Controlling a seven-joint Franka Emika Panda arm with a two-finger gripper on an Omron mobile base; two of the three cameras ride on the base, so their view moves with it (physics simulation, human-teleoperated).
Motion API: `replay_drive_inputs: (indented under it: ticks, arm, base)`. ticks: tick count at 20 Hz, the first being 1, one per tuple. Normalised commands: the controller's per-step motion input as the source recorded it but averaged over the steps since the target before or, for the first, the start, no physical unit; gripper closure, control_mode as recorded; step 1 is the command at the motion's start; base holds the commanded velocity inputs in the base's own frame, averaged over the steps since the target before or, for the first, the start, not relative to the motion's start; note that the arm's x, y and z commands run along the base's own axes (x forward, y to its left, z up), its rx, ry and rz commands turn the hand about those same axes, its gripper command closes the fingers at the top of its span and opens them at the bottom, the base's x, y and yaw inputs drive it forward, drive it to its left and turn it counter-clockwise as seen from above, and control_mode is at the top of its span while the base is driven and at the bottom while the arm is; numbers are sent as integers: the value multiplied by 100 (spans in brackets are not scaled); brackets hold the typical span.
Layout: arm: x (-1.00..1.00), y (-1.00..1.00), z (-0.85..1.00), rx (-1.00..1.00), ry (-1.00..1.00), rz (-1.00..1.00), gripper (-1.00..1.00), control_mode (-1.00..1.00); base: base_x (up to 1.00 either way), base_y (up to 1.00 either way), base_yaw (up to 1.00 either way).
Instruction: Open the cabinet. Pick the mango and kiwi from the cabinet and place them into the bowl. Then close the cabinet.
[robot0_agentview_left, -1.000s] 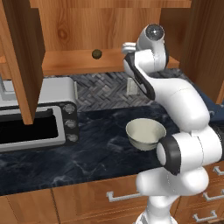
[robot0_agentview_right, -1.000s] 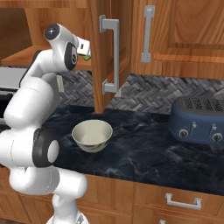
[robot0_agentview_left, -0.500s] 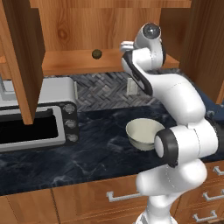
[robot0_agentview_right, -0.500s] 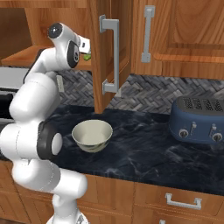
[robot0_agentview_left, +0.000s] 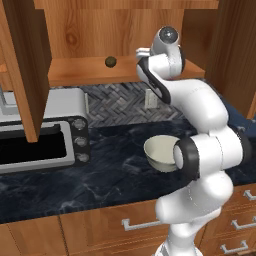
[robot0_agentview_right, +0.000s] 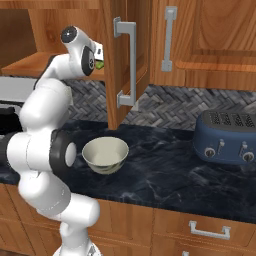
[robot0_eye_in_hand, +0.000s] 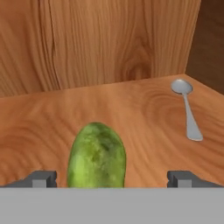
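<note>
1. Pincer (robot0_eye_in_hand: 106, 177) of mine stands wide, holding nothing; the two fingertips (robot0_eye_in_hand: 40, 178) rise well apart at the bottom of the hand view.
2. Mango (robot0_eye_in_hand: 96, 156) lies on the wooden shelf between my fingertips, touching neither, its long side running away from me. From the right base view I catch a sliver of its green (robot0_agentview_right: 100, 64) just past my wrist.
3. Spoon (robot0_eye_in_hand: 187, 109) lies on the same shelf off to one side of the mango, well apart from it, bowl end towards the back wall.
4. Cabinet (robot0_agentview_left: 26, 65) is open, both doors swung out; its right door (robot0_agentview_right: 125, 60) with the grey bar handle hangs just beside my hand.
5. Kiwi (robot0_agentview_left: 110, 62) sits on the shelf well back from the front edge, apart from my hand and on its left in the left base view.
6. Bowl (robot0_agentview_right: 105, 155) rests upright on the dark counter (robot0_agentview_right: 165, 170) below the shelf, beside my elbow.
7. Toaster (robot0_agentview_right: 228, 137) stands on the counter far to my right; an oven (robot0_agentview_left: 40, 140) sits to my left.
</note>
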Motion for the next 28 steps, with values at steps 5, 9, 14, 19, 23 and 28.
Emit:
replay_drive_inputs:
  ticks: [5,9,14,19,23,28]
  arm:
    - [29,0,-6,0,2,0,-100,-100]
    - [28,0,-8,0,0,0,-100,-100]
    - [3,10,-17,4,0,0,-100,-100]
    - [0,5,-2,0,0,0,100,-100]
    - [-1,0,0,0,0,0,100,-100]
    - [-30,0,0,0,0,0,100,-100]
  base:
    - [0,0,0]
    - [0,0,0]
    - [0,0,0]
    - [0,0,0]
    - [0,0,0]
    - [0,0,0]
